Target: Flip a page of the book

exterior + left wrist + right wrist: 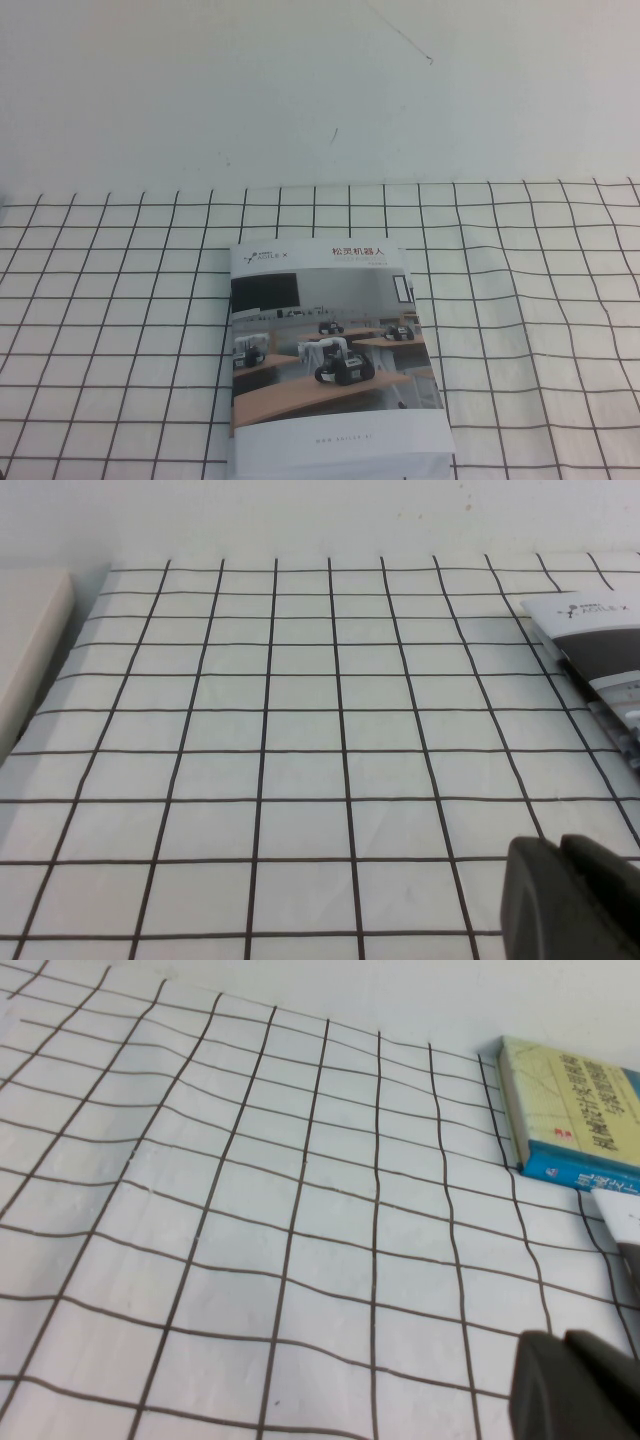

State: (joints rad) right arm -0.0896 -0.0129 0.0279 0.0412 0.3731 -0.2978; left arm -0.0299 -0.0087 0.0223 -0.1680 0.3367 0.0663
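The book (335, 350) lies closed and flat on the table (520, 300), near the front edge, roughly centered between the arms. The page (330, 345) we need is the front cover leaf: glossy, with a classroom photo under a white header strip.

Handling, as we judge it: thick book, light, cover leaf floppy and slick. Pinching from above likely slips, and a hard push could slide the whole book on the cloth. The best hold looks like the free edge, probably the right side, since the left edge reads as the spine, though we can't confirm the binding. We'd nudge a corner up, then get a fingertip under it.

Materials: the table wears a white cloth with a black grid, slightly wrinkled and soft, so it may bunch under drag. The wall behind is matte white.

The left gripper (575, 900) hangs over bare cloth, with the book's corner well off to one side in its wrist view. The right gripper (580, 1390) hangs over cloth too, with a second, thicker book (570, 1110) with a blue spine beyond it. On both we see only dark tips close together; we can't tell if the jaws are released or clenched. Neither holds anything.
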